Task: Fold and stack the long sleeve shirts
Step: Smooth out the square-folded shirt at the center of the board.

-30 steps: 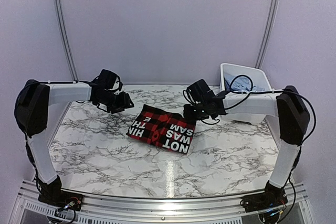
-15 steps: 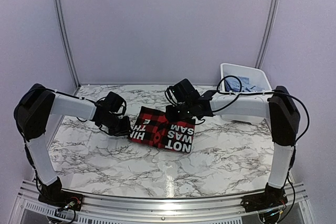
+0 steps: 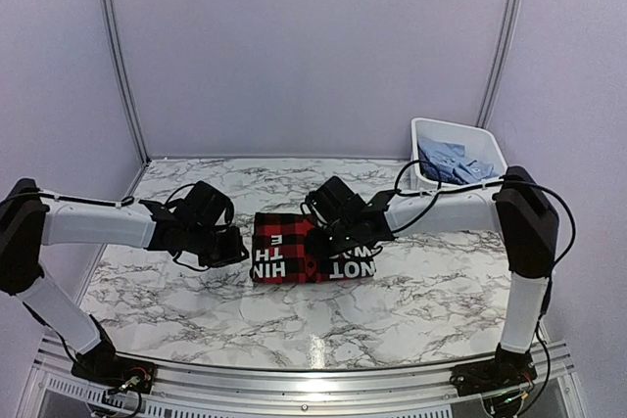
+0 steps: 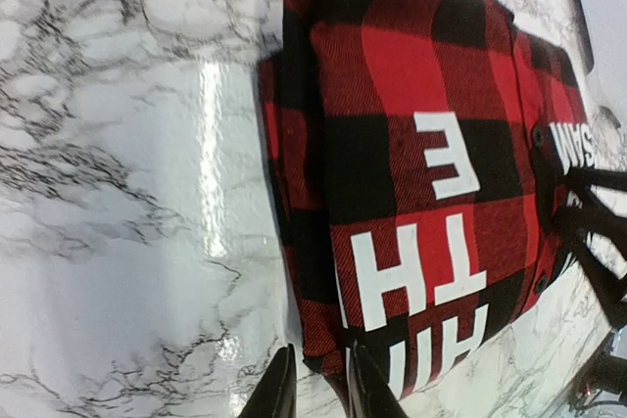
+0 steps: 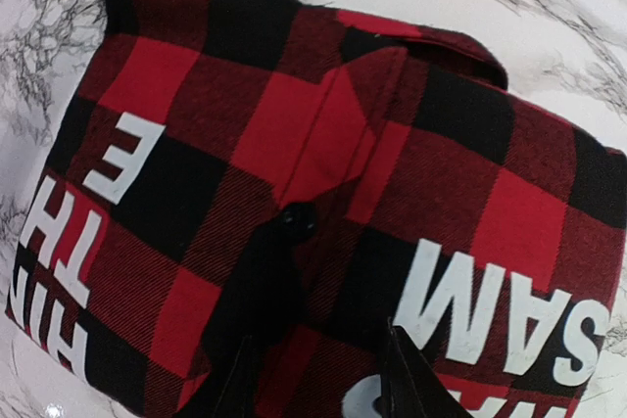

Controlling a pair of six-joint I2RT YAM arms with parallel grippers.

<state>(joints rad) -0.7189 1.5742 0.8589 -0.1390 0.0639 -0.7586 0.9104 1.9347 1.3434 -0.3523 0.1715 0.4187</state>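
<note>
A folded red-and-black buffalo-check flannel shirt (image 3: pixel 294 254) with white lettering lies on the marble table (image 3: pixel 196 310) at the middle. It covers about the right half of the left wrist view (image 4: pixel 411 144) and fills the right wrist view (image 5: pixel 294 124). My left gripper (image 3: pixel 235 247) is low at the shirt's left edge. Its jaws (image 4: pixel 318 384) stand a narrow gap apart with the shirt's corner just ahead of them. My right gripper (image 3: pixel 343 234) is over the shirt's right half, open, with its fingertips (image 5: pixel 402 379) just above the cloth. Light blue shirts (image 3: pixel 446 159) lie in the tub.
A white plastic tub (image 3: pixel 490 149) stands at the back right corner of the table. Purple walls close in the back and both sides. A metal rail (image 3: pixel 313 374) runs along the near edge.
Both arms came down and toward the near side. The left gripper dropped to the shirt's left edge, the right moved over the shirt. The shirt turned square to the table edge.
</note>
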